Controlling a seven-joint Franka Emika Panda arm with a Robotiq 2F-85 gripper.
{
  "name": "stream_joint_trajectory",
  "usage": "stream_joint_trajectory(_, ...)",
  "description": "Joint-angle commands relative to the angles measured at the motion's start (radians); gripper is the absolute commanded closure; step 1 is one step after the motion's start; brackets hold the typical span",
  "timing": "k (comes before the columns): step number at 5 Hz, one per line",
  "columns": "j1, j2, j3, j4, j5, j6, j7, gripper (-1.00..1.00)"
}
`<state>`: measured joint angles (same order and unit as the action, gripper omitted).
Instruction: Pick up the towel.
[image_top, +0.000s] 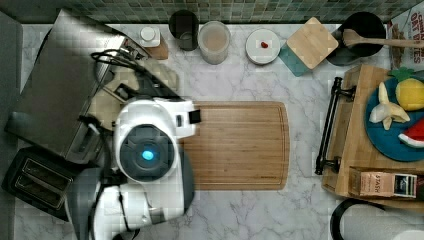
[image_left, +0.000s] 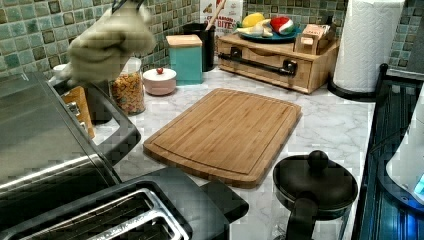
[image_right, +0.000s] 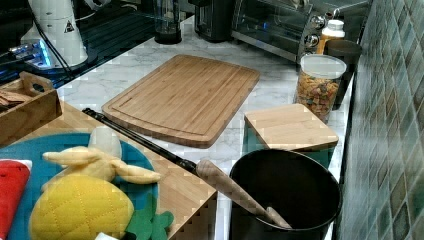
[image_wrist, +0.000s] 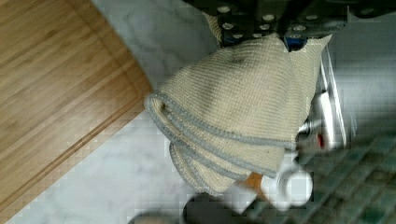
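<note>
The towel (image_wrist: 243, 107) is a cream-beige cloth with grey edging, and it hangs in folded layers from my gripper (image_wrist: 275, 35), which is shut on its upper part. In the left view the towel (image_left: 107, 42) is in the air above the toaster oven (image_left: 45, 125), near the tiled wall, with the gripper (image_left: 127, 4) at its top. In the top view a bit of the towel (image_top: 162, 75) shows beyond the white arm (image_top: 147, 145). The cloth hides the fingertips.
A wooden cutting board (image_top: 240, 145) lies mid-counter. A black toaster (image_top: 35, 180) stands beside the toaster oven (image_top: 60, 85). A cereal jar (image_left: 127, 90), a pink lidded dish (image_left: 159, 80) and a teal box (image_left: 185, 57) line the wall. A wooden tray (image_top: 350, 145) holds toy fruit.
</note>
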<state>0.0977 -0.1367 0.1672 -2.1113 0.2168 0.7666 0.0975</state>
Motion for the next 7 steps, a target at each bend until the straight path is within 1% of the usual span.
stream_joint_trajectory(1,-0.054,-0.042,-0.095,0.112,-0.148,-0.294,0.086,1.0)
stream_joint_trajectory(2,-0.05,-0.053,-0.13,0.117,-0.156,-0.391,0.055,1.0)
stream_joint_trajectory(3,-0.073,-0.084,-0.137,0.083,-0.157,-0.434,0.038,1.0)
stream_joint_trajectory(4,-0.098,-0.126,-0.12,-0.001,-0.292,-0.385,0.119,1.0)
stream_joint_trajectory(7,-0.077,-0.126,-0.139,-0.001,-0.297,-0.386,0.123,1.0)
